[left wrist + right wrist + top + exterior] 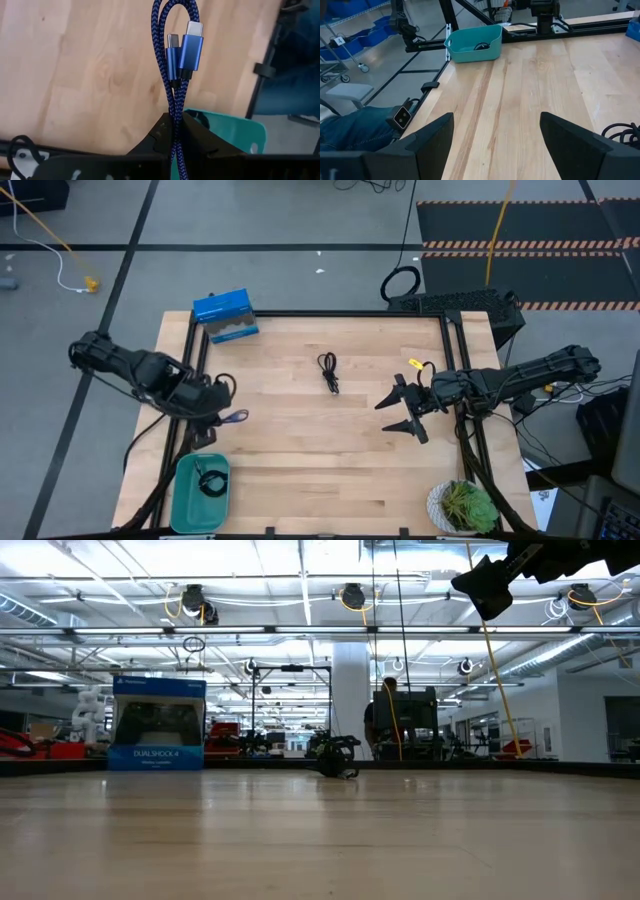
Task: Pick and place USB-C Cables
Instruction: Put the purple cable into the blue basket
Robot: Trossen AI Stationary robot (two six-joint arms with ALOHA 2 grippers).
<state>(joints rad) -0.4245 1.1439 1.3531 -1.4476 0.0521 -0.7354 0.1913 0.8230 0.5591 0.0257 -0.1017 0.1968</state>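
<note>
My left gripper (222, 406) is at the table's left edge, just beyond a teal bin (186, 502), and is shut on a blue-purple braided USB-C cable (173, 75). A black cable bundle (212, 481) lies inside the bin. Another black cable bundle (328, 372) lies on the wood near the table's middle, also visible in the low view (338, 758). My right gripper (404, 411) hovers open over the table's right part, high up in the low view (490, 585), touching nothing. My left gripper pinches the folded blue-purple cable between its two fingers (160, 137), with both strands (176, 131) running through the pinch. The looped end and the two blue plugs (191, 46) stick out past the fingertips, clear of the wood below.
A blue game-controller box (225, 316) stands at the far left corner. A potted plant (465, 505) sits at the near right corner. Black frame rails (320, 313) run along the table's far, left and right sides. A thick black cord ring (400, 283) lies beyond the far edge.
</note>
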